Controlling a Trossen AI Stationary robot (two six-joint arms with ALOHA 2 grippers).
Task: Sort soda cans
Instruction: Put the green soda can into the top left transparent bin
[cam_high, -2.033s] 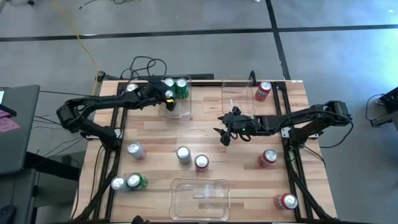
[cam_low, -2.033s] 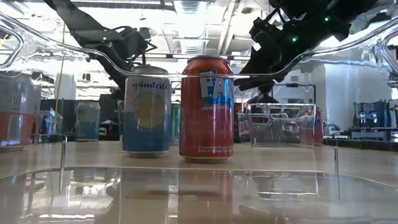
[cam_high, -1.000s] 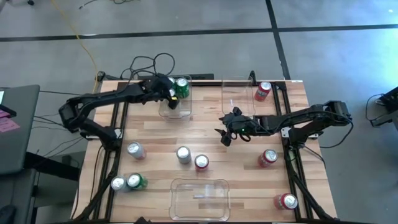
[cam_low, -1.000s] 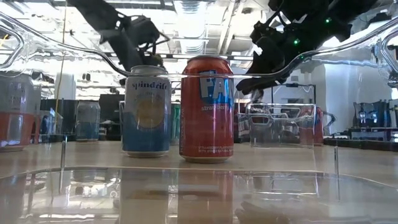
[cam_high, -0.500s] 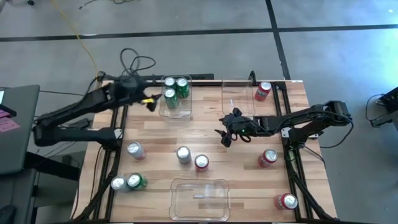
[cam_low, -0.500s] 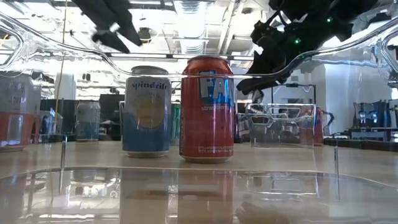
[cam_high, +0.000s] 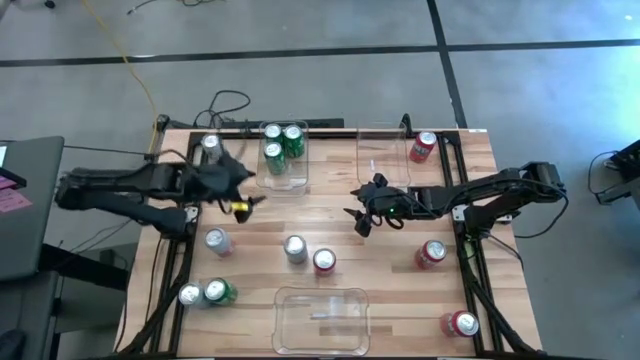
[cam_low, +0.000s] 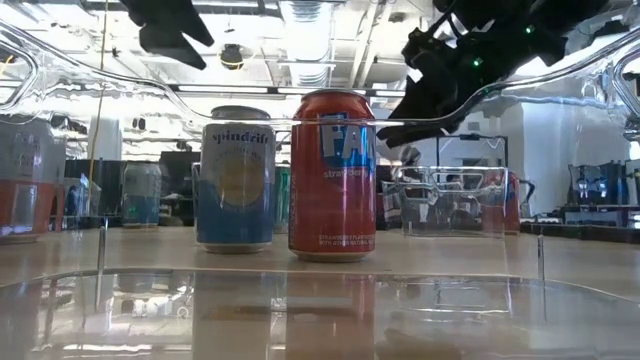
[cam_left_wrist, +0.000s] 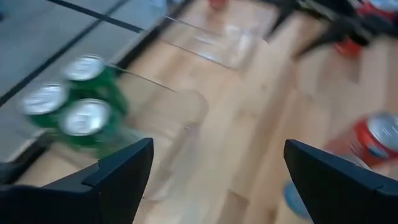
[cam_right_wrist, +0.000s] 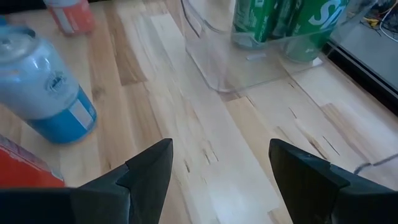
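Note:
Three green soda cans (cam_high: 278, 148) stand upright in the clear bin (cam_high: 292, 180) at the far left; the left wrist view shows these cans (cam_left_wrist: 74, 106) too. My left gripper (cam_high: 246, 192) hovers open and empty above the table, left of and nearer than that bin. My right gripper (cam_high: 358, 210) hangs open and empty over the table's middle. Loose cans stand on the wood: silver ones (cam_high: 294, 248) (cam_high: 216, 240), a red one (cam_high: 323, 261), and a silver and green pair (cam_high: 205, 293) at the near left.
An empty clear bin (cam_high: 383, 160) stands at the far right with a red can (cam_high: 423, 147) beside it. Another clear bin (cam_high: 320, 318) sits at the near edge. Red cans (cam_high: 431, 253) (cam_high: 461, 323) stand at the right, and a silver can (cam_high: 209, 145) at the far left.
My left gripper has drawn back out of the far-left bin, swinging toward the table's left edge and then toward the near edge while rising. It stays open. The three green cans stand uncovered in the bin.

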